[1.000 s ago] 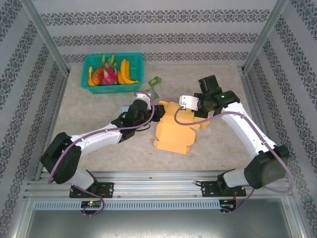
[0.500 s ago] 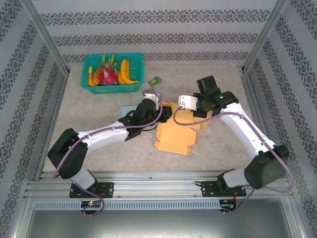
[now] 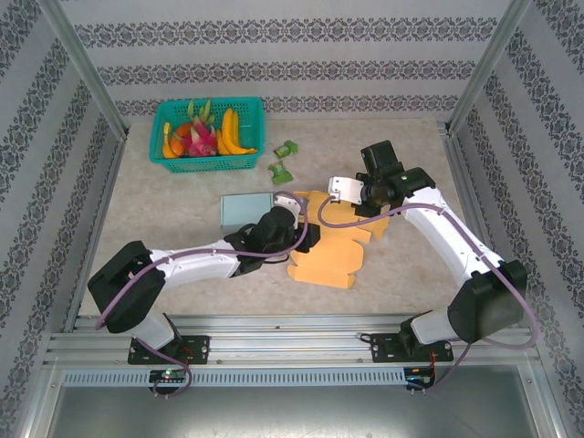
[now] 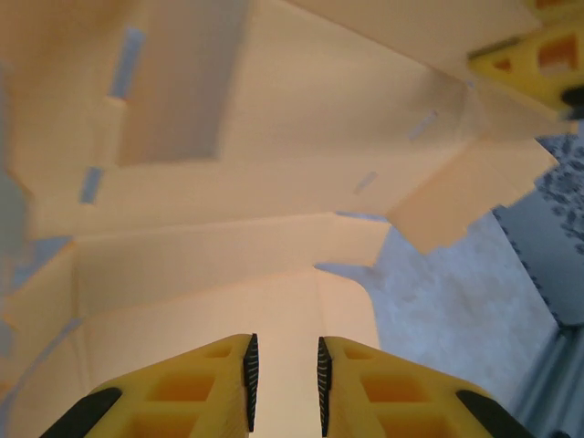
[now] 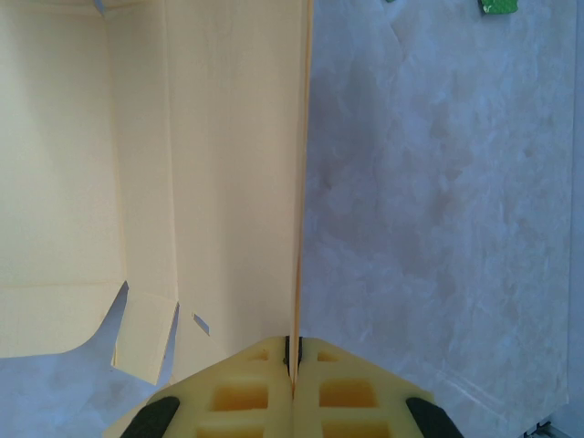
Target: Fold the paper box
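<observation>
Handling: orange cardboard box [image 3: 328, 255] likely light, floppy; hold panel edges; right gripper [image 5: 292, 351] clamps one; left gripper [image 4: 283, 383] barely parted, empty, over flap [image 4: 283, 301].

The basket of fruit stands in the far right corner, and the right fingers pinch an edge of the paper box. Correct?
No. The basket stands in the far left corner, as the top external view shows. The right fingers do pinch an edge of the paper box.
</observation>
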Controlling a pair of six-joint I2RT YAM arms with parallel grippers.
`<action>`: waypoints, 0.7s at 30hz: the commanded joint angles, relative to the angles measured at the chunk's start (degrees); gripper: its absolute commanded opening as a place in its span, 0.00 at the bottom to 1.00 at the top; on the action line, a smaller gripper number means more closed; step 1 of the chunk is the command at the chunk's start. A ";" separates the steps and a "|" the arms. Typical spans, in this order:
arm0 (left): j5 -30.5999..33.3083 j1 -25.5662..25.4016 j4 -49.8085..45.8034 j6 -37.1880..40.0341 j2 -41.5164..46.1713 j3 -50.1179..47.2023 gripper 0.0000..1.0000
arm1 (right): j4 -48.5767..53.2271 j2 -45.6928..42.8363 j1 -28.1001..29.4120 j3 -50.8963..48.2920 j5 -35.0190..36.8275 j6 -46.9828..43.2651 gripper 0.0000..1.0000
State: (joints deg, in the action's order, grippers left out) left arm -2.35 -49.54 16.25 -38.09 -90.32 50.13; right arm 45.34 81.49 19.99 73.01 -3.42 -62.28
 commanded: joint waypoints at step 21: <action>5.87 10.08 4.97 -3.40 -5.49 -3.41 0.26 | -0.12 -1.12 -0.28 -0.81 -2.87 -0.03 0.00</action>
State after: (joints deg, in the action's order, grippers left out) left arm 4.95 -39.94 18.87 -40.18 -94.41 44.60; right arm 45.15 81.47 19.99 72.73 -4.10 -62.50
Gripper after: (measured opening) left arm 0.262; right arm 0.039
